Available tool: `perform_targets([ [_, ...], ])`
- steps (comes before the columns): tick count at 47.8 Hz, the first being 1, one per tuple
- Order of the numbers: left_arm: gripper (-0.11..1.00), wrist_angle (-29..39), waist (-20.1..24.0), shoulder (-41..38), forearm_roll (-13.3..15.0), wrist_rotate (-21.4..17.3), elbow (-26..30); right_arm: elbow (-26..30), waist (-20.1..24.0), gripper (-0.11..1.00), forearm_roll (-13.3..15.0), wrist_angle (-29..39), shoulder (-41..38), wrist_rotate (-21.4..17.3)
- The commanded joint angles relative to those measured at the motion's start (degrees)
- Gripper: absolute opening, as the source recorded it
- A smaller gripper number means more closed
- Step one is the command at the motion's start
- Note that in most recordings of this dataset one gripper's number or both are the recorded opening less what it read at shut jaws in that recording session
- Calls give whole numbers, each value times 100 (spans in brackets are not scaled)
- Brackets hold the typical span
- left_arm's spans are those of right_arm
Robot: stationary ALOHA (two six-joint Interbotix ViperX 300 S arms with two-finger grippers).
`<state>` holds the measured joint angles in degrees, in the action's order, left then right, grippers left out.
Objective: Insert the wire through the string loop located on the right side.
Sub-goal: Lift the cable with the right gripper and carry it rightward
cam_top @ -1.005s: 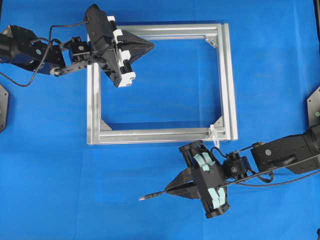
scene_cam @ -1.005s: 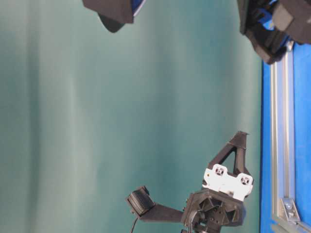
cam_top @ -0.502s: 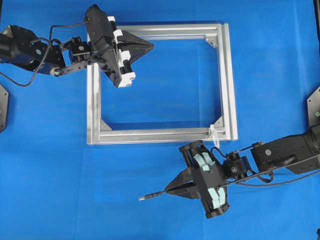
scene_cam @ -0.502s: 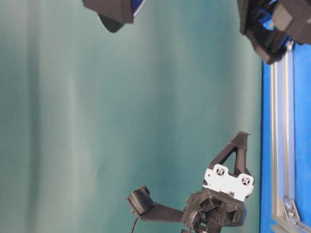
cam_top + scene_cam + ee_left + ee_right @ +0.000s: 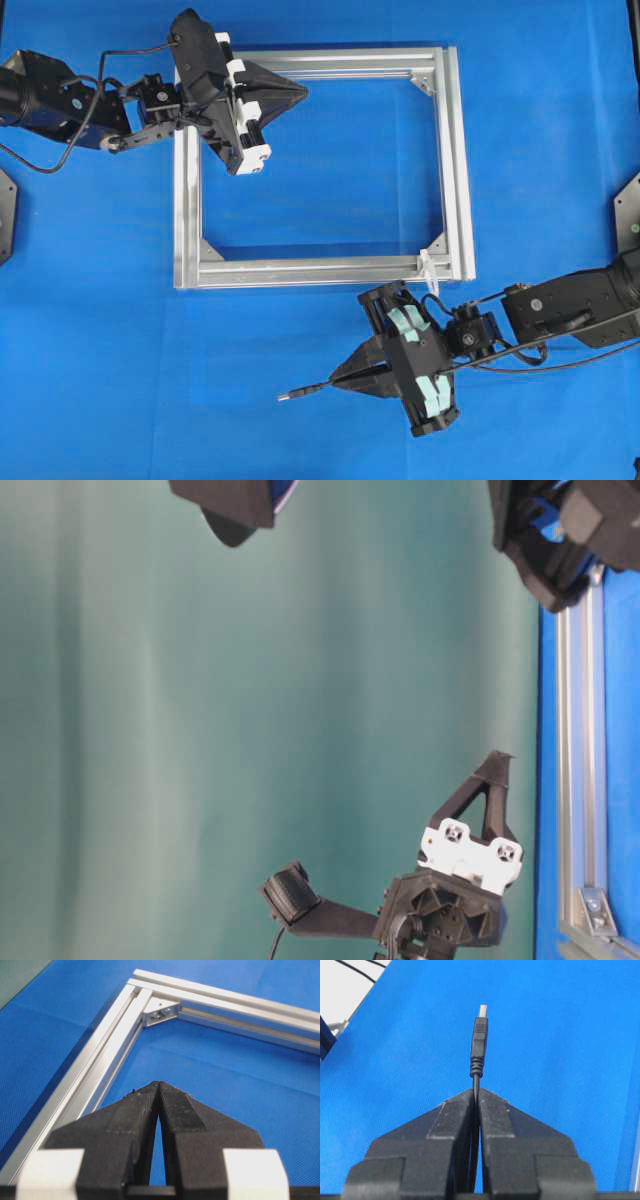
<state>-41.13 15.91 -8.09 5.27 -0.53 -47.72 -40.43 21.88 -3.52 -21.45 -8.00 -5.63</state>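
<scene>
The thin black wire (image 5: 305, 391) ends in a small plug with a silvery tip (image 5: 479, 1035) that points left over the blue mat. My right gripper (image 5: 336, 381) is shut on the wire (image 5: 476, 1082) just behind the plug, below the frame's near bar. The white string loop (image 5: 426, 266) wraps the silver frame (image 5: 320, 272) at its lower right corner, up and to the right of the plug. My left gripper (image 5: 303, 92) hovers shut and empty over the frame's upper left part, its tips (image 5: 158, 1085) touching.
The rectangular aluminium frame (image 5: 107, 1045) has triangular corner brackets (image 5: 425, 82). Blue mat surrounds it. Black mounts sit at the table's left edge (image 5: 5, 215) and right edge (image 5: 628, 215). The right arm's cables (image 5: 540, 360) trail toward the right.
</scene>
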Motion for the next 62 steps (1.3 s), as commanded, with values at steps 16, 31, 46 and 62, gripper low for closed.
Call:
perform_targets([
  [16, 0, -26, 9, 167, -18, 9, 105, -870, 105, -3, -53, -44, 835, -18],
  [31, 0, -26, 9, 176, -18, 9, 97, -2338, 272, -3, -114, -9, 2127, -35],
  [46, 0, -26, 9, 176, -35, 9, 105, -3252, 272, -3, -158, 844, 3542, -35],
  [62, 0, -26, 9, 176, -35, 0, 105, -3533, 246, -3, -158, 1195, 4113, -35],
])
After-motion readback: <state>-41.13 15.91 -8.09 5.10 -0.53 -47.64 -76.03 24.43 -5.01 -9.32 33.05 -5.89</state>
